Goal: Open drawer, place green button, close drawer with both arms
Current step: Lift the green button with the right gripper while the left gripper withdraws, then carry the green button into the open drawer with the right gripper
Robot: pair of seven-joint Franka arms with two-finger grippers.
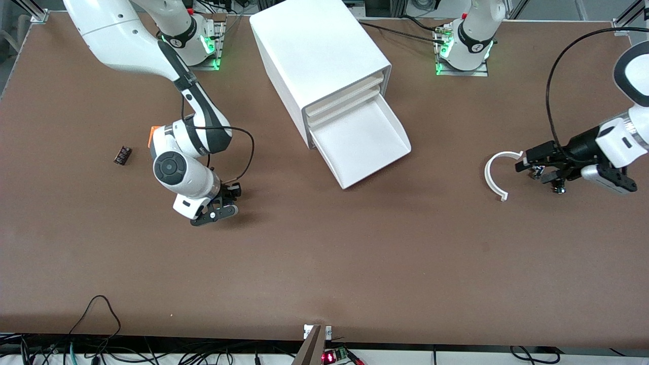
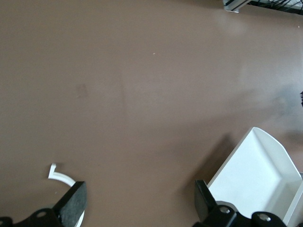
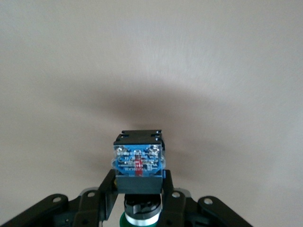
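Note:
The drawer (image 1: 362, 144), bottommost of the white cabinet (image 1: 314, 56), stands pulled out and holds nothing; it also shows in the left wrist view (image 2: 258, 177). My right gripper (image 1: 228, 202) is over the table toward the right arm's end from the drawer. In the right wrist view it (image 3: 138, 191) is shut on the button (image 3: 138, 163), gripping its black body, with the green cap toward the wrist. My left gripper (image 1: 523, 163) is open and holds nothing, high over the table toward the left arm's end; its fingers (image 2: 75, 203) stand wide apart.
A white C-shaped ring (image 1: 494, 175) lies beside the left gripper and shows in the left wrist view (image 2: 59, 176). A small all-black part (image 1: 122, 155) and an orange cube (image 1: 153, 136), partly hidden by the right arm, lie toward the right arm's end.

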